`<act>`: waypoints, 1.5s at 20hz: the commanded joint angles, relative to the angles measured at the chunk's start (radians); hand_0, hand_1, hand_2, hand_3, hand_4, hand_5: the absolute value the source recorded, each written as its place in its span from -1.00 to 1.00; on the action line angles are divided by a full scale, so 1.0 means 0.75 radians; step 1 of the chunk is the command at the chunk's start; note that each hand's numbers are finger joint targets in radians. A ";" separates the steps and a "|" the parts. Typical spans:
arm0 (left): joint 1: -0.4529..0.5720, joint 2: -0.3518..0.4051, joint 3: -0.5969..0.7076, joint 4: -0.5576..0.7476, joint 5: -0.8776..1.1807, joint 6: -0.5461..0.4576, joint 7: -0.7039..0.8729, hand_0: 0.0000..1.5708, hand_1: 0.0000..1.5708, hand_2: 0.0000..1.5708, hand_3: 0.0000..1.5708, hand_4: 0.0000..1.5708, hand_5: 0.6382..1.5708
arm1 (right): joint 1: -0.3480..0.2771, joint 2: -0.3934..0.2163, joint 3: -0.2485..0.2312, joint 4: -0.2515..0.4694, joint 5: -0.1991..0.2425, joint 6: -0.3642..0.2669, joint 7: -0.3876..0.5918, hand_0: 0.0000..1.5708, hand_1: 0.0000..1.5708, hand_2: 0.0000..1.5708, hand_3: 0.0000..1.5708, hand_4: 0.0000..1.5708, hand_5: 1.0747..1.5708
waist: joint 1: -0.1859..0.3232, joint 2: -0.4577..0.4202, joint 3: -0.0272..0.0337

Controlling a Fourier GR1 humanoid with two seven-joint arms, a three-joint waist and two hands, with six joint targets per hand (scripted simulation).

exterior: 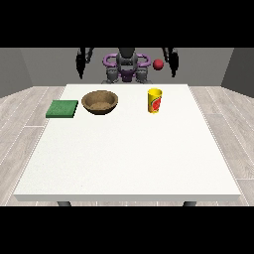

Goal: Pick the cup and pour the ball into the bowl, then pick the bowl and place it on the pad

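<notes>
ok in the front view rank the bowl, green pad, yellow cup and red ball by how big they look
1. bowl, widest
2. green pad, close behind the bowl
3. yellow cup
4. red ball, smallest; it hangs in the air above the cup, so its true size is less sure

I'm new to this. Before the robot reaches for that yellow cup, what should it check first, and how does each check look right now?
1. Cup upright on the table: ok.
2. Ball inside the cup: not ok; it shows in the air above the cup, near the hand at the view's right.
3. Bowl upright, opening up: ok.
4. Pad bare and beside the bowl: ok.
5. Both hands off the things, the other being the hand at the view's left: ok.
6. Fingers ready: cannot tell.
</notes>
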 commanded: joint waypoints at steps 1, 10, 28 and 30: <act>-0.013 0.027 0.009 -0.076 0.009 -0.007 0.053 -1.00 -1.00 -1.00 -1.00 -0.16 0.99 | -0.006 -0.032 -0.010 -0.077 -0.004 0.004 0.051 -1.00 -1.00 -1.00 -1.00 0.11 0.85 | 0.000 -0.203 -0.0053; 0.085 -0.148 -0.016 -0.242 0.211 0.096 0.514 -1.00 -1.00 -1.00 -1.00 -0.19 0.98 | 0.122 0.025 -0.008 -0.285 -0.153 -0.050 0.501 -1.00 -1.00 -1.00 -1.00 0.10 0.83 | -0.044 -0.567 -0.0066; -0.336 -0.065 0.080 -0.109 0.054 0.203 0.028 -1.00 -1.00 -1.00 -1.00 -0.27 0.89 | -0.115 0.008 -0.098 -0.343 -0.205 0.034 0.120 -1.00 -1.00 -1.00 -1.00 -0.11 0.90 | -0.128 0.242 -0.0056; -0.300 -0.043 0.087 -0.023 0.064 0.140 -0.122 -1.00 -1.00 -1.00 -1.00 -0.30 0.82 | -0.216 0.010 -0.140 -0.328 -0.178 -0.027 0.111 -1.00 -1.00 -1.00 -1.00 -0.12 0.89 | -0.082 0.304 -0.0065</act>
